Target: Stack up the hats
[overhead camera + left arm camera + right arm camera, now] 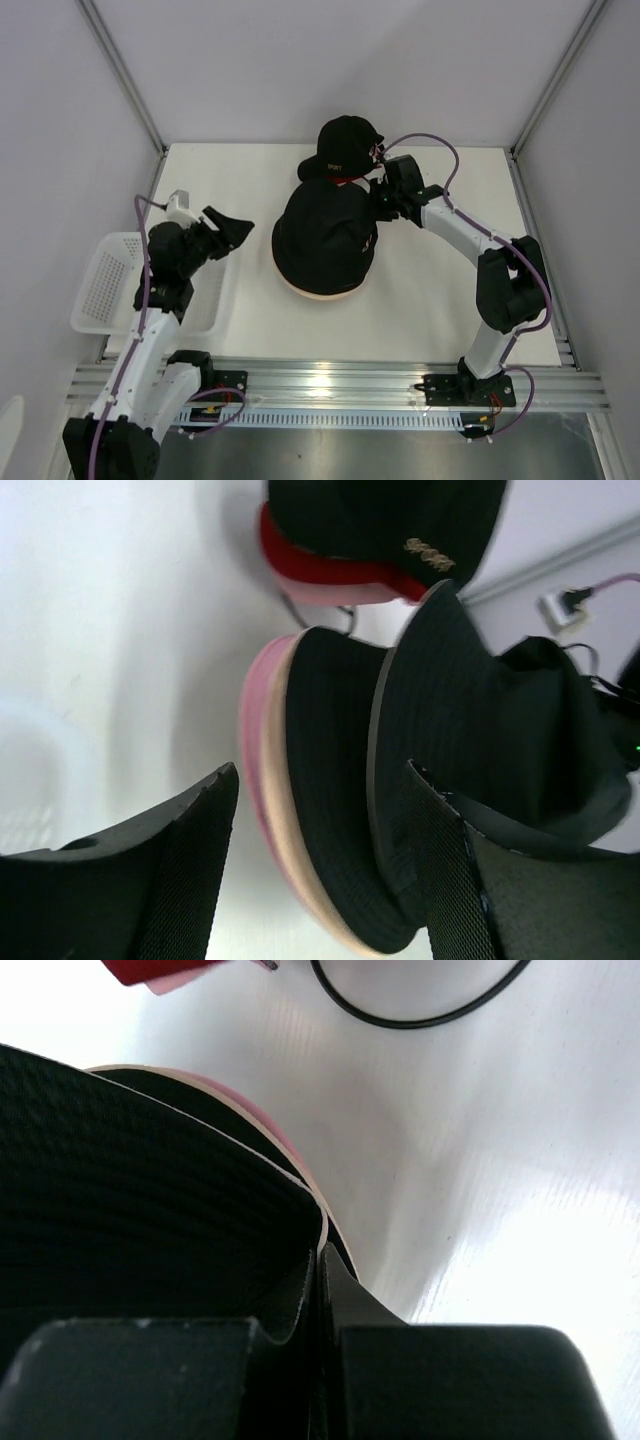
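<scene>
The right gripper (pixel 320 1260) was pressed together on a fold of the brim of the black bucket hat (pixel 322 235), at its far right edge. The left gripper (pixel 318 780) stood spread and empty, just beside the stack's left side without touching it.

The black hat lay on top, mid-table, with the rims of the pink hat (pixel 255 720) and the beige hat (pixel 298 888) showing beneath it. A baseball cap (pixel 345 140) sat just behind the stack.

The hat looked light, soft and floppy. Its weave seemed grippy rather than slick, and nothing about it looked fragile. A 1-sided pinch would probably let the brim droop and the crown buckle. The brim edge looked like the best hold, ideally at 2 opposite sides.
</scene>
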{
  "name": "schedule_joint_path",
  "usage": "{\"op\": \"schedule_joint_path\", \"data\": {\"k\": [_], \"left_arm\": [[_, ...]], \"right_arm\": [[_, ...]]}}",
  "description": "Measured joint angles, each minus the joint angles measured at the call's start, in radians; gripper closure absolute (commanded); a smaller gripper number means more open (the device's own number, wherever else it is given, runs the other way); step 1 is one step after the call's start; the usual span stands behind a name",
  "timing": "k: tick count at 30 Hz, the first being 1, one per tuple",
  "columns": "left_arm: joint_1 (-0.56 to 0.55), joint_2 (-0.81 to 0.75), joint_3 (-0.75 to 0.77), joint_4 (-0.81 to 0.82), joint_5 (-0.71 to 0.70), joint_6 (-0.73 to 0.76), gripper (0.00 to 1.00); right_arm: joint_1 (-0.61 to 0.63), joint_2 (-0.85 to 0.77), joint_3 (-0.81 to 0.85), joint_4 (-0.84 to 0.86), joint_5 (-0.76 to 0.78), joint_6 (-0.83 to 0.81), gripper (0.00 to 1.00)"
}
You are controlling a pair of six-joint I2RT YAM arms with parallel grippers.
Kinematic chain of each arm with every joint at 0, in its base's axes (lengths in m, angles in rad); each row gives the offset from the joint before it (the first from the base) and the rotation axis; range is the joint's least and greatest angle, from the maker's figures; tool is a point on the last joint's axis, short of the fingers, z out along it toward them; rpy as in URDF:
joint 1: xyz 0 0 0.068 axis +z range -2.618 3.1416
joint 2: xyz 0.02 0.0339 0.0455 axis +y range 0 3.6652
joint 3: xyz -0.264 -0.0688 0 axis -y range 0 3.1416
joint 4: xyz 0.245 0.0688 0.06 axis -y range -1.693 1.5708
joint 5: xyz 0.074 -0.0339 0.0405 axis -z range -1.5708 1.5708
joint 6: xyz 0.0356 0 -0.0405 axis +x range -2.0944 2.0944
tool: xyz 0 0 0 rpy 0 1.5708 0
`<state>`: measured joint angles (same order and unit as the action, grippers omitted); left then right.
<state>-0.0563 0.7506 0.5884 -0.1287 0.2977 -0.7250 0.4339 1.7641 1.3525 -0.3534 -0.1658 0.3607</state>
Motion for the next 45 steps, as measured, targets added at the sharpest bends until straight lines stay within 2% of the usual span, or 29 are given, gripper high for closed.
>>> {"op": "schedule_joint_path", "data": {"k": [4, 11, 20, 23, 25, 26, 27, 28, 29, 30, 32, 36, 40, 45], "left_arm": [[0.005, 0.142, 0.064, 0.130, 0.116, -0.008, 0.28], [0.002, 0.454, 0.119, 0.481, 0.337, -0.096, 0.25], [-0.035, 0.581, 0.141, 0.592, 0.388, -0.095, 0.26], [-0.057, 0.621, 0.169, 0.607, 0.389, -0.094, 0.33], [-0.072, 0.651, 0.185, 0.624, 0.390, -0.098, 0.47], [-0.077, 0.665, 0.190, 0.636, 0.391, -0.099, 0.55], [-0.080, 0.676, 0.192, 0.644, 0.390, -0.100, 0.72], [-0.081, 0.685, 0.193, 0.647, 0.390, -0.108, 0.82], [-0.081, 0.694, 0.193, 0.647, 0.388, -0.109, 0.96], [-0.081, 0.700, 0.193, 0.645, 0.385, -0.113, 0.99], [-0.083, 0.702, 0.193, 0.641, 0.370, -0.114, 0.99], [-0.085, 0.691, 0.161, 0.670, 0.322, -0.129, 0.99], [-0.087, 0.642, 0.045, 0.729, 0.279, -0.162, 0.99], [-0.102, 0.570, -0.032, 0.744, 0.222, -0.166, 0.99]], "right_arm": [[-0.002, 0.006, 0.031, -0.029, -0.009, -0.040, 1.00], [-0.003, 0.025, 0.099, -0.047, -0.059, -0.117, 1.00], [-0.001, 0.091, 0.220, -0.066, -0.156, -0.199, 0.96], [0.004, 0.103, 0.249, -0.077, -0.169, -0.216, 0.95], [0.008, 0.105, 0.257, -0.084, -0.175, -0.224, 0.94], [0.011, 0.106, 0.259, -0.085, -0.177, -0.226, 0.94], [0.013, 0.107, 0.262, -0.089, -0.177, -0.229, 0.91], [0.015, 0.108, 0.264, -0.094, -0.176, -0.232, 0.90], [0.016, 0.110, 0.268, -0.100, -0.175, -0.235, 0.88], [0.017, 0.111, 0.270, -0.105, -0.174, -0.237, 0.80], [0.018, 0.115, 0.280, -0.119, -0.165, -0.240, 0.72], [0.019, 0.125, 0.309, -0.156, -0.112, -0.222, 0.47], [-0.001, 0.096, 0.283, -0.167, -0.068, -0.142, 0.37], [-0.051, -0.113, 0.044, -0.108, -0.055, 0.035, 0.32]]}}
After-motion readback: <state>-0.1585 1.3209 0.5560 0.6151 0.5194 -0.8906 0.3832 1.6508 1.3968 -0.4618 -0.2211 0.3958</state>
